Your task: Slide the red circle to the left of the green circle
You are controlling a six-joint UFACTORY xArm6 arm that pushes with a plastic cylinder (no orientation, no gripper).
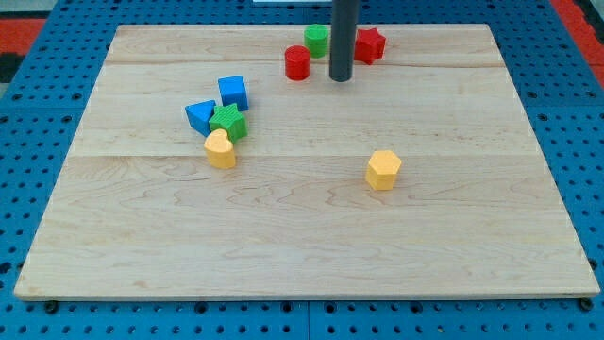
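Altogether two red blocks (297,62), two green (316,40), two blue (233,92), two yellow (383,170)

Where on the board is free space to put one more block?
Free: the whole bottom strip below the yellow hexagon and yellow heart, and the middle between them. Crowded: top centre, where my tip stands among red circle, green circle, red star.

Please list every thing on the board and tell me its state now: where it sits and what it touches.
Red circle: lower left of green circle, close.
Green circle: top, beside rod.
Red star: right of rod.
My tip: right of red circle, apart.
Blue cube, blue triangle, green star, yellow heart: clustered left.
Yellow hexagon: alone, lower right.
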